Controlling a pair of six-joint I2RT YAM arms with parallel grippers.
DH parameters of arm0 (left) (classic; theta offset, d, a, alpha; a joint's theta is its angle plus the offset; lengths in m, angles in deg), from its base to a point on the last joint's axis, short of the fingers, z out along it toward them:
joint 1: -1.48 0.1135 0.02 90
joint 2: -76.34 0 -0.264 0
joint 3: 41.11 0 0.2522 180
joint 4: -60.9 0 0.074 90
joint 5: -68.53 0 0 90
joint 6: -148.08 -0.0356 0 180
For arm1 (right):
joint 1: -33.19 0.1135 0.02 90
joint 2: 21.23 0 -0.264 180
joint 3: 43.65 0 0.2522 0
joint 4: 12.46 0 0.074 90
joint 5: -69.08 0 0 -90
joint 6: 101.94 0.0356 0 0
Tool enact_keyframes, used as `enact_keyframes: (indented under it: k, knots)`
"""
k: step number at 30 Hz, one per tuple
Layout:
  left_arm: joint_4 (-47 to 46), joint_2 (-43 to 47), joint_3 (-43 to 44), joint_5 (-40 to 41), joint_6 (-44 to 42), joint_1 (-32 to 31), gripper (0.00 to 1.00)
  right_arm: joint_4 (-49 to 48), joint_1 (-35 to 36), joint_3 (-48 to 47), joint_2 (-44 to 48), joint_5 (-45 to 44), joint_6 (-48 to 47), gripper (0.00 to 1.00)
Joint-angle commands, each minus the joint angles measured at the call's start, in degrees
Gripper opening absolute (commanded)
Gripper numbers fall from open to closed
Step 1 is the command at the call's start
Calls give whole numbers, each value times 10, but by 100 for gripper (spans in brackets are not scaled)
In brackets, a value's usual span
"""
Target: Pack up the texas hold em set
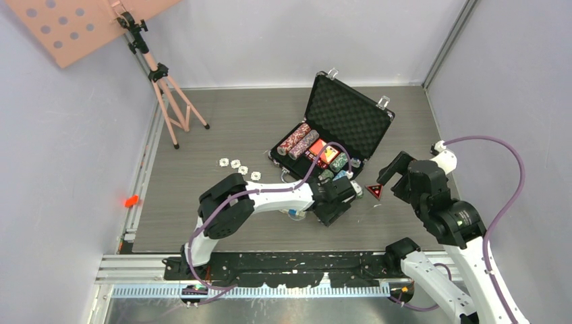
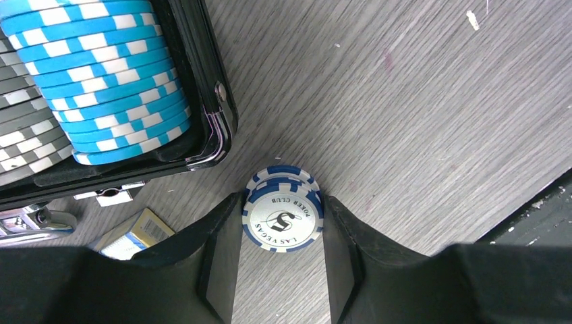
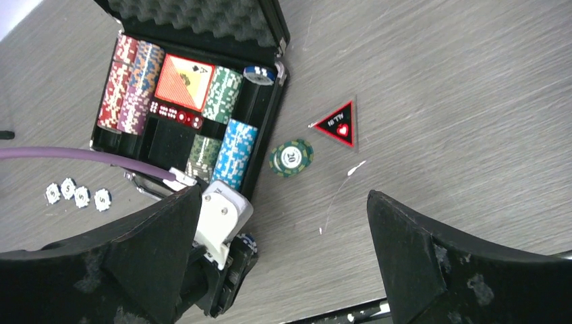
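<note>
1. Briefcase [image 1: 351, 115]: black, silver-trimmed, foam-lined. Stands open toward the far right of the table [image 1: 202, 155], lid tilted back.
2. Rows of chips [image 1: 300, 140]: set on edge in the briefcase's compartments, in mixed colours. Red card deck [image 3: 184, 82] and a row of red dice [image 3: 177, 113] lie among them.
3. Blue chips [image 2: 283, 216]: short stack, flat on the table just outside the briefcase's near corner.
4. Left gripper [image 2: 283, 226]: reaches down over the blue chips. Fingers [image 2: 219, 250] set against opposite edges of the stack, which rests on the table.
5. Right gripper [image 3: 297, 263]: hangs above the right side of the table, near the briefcase. Fingers [image 3: 438, 263] wide apart, nothing between them.
6. Green chip [image 3: 291, 157]: marked 20, flat on the table between the briefcase and the triangular marker.
7. Triangular marker [image 3: 339, 125]: black and red, flat on the table, apart from the green chip.
8. White chips [image 1: 239, 167]: four in a loose row, left of the briefcase.
9. Pink tripod [image 1: 165, 94]: stands at the far left corner.
</note>
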Motion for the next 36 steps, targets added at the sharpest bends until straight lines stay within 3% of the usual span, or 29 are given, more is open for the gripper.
enact_keyframes:
  k: [1,6,13,19,29,36]
  knots:
    - [31,35,-13,-76,-18,18,22,15,3,22,-15,39,44,100]
    - [47,61,-10,-118,-42,34,15,27,3,41,2,23,64,100]
    - [70,86,5,-107,-65,35,12,27,3,36,-20,47,55,99]
    - [86,142,3,-104,-103,49,7,25,2,41,-102,113,44,84]
    - [69,239,-47,-165,-198,85,0,-153,-29,127,-144,435,89,51]
    - [82,261,-56,-203,-242,87,0,-263,-65,160,-154,596,127,41]
